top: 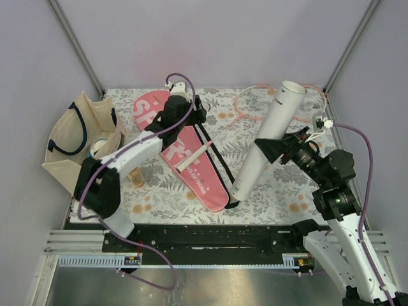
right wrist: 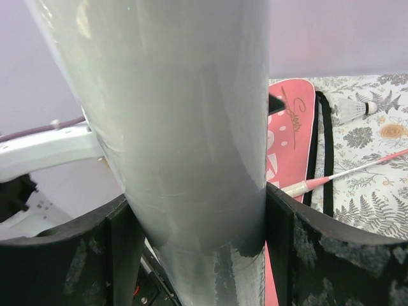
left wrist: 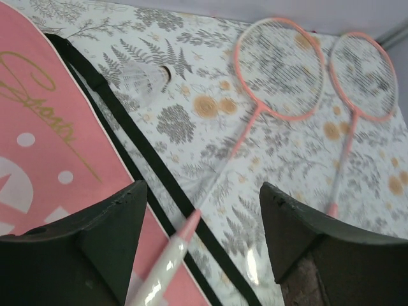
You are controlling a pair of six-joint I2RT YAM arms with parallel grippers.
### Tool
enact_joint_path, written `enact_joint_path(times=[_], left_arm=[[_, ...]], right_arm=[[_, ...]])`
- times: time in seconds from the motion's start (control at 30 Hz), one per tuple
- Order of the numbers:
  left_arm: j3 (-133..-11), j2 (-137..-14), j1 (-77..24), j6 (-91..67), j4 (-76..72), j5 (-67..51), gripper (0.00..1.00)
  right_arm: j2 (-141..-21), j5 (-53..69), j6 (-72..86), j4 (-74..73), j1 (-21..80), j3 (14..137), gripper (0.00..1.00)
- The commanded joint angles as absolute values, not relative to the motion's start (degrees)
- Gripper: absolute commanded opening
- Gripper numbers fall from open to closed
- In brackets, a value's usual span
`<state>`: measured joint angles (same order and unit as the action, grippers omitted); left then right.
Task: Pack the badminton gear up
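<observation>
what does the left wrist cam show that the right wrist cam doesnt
Only the left wrist view: both pink racket heads, side by side, and the left gripper with its fingers apart either side of a racket handle. Only the right wrist view: the white tube, filling most of the picture, clamped by the right gripper. Both: the pink cover, its black strap, the shuttlecock and that same racket handle.
</observation>
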<state>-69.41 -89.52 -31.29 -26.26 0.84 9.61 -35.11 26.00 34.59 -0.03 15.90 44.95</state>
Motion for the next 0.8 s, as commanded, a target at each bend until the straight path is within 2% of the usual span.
enact_joint_path(times=[0.0,0.27,0.43,0.63,0.77], left_arm=[[-74.8,-101.1,-27.9,-30.1,-9.0,9.3,0.73],[-89.2,-121.0,-25.2,-31.6,-14.8,7.7,0.68],[-93.4,-128.0,-23.6,-35.5,-21.9,5.5,0.65],[-102.7,-136.6,-20.9,-42.8,-23.0,0.3,0.60],[-104.9,-139.2,-20.3,-46.1,-24.0,-1.8,0.56]], right_arm=[[-35.1,24.5,33.6,0.4,17.0,45.4,0.52],[-34.9,25.4,33.6,-2.1,18.1,46.0,0.52],[-35.8,25.0,33.5,-2.5,18.0,46.2,0.52],[-36.0,23.2,33.2,-2.2,18.0,48.4,0.52],[-36.6,22.9,32.6,-2.6,18.0,49.8,0.52]])
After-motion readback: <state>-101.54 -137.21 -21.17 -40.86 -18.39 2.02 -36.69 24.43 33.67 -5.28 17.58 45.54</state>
